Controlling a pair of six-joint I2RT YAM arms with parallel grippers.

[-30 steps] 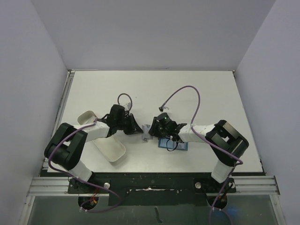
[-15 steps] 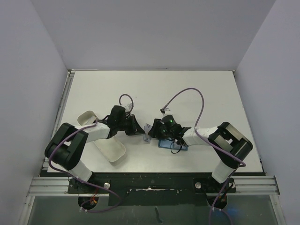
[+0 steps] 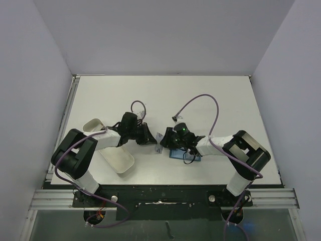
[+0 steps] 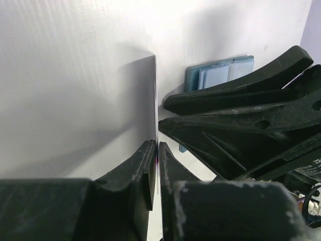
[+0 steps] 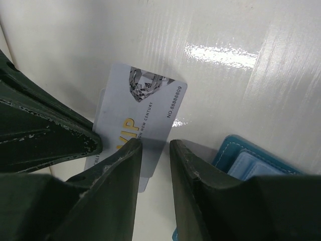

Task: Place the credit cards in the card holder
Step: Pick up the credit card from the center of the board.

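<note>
A whitish credit card (image 5: 150, 108) with gold "VIP" lettering stands on edge just above the table, and my left gripper (image 4: 157, 150) is shut on it. Edge-on, the credit card (image 4: 155, 95) is a thin line rising from those jaws. My right gripper (image 5: 156, 143) faces the printed side, its jaws a little apart with the card's lower corner showing between them. From above, the two grippers (image 3: 150, 138) (image 3: 164, 142) meet tip to tip around the card (image 3: 159, 137). The teal card holder (image 3: 186, 155) lies flat under my right wrist, also seen as the card holder (image 4: 220, 73) (image 5: 251, 160).
A long white oblong tray (image 3: 114, 154) lies under my left forearm near the table's left front. A purple cable (image 3: 200, 98) loops up from the right arm, with a small black plug end (image 3: 174, 118) fixed to the right gripper.
My right gripper has barely moved, and still covers part of the card holder. The left arm has edged slightly right.
</note>
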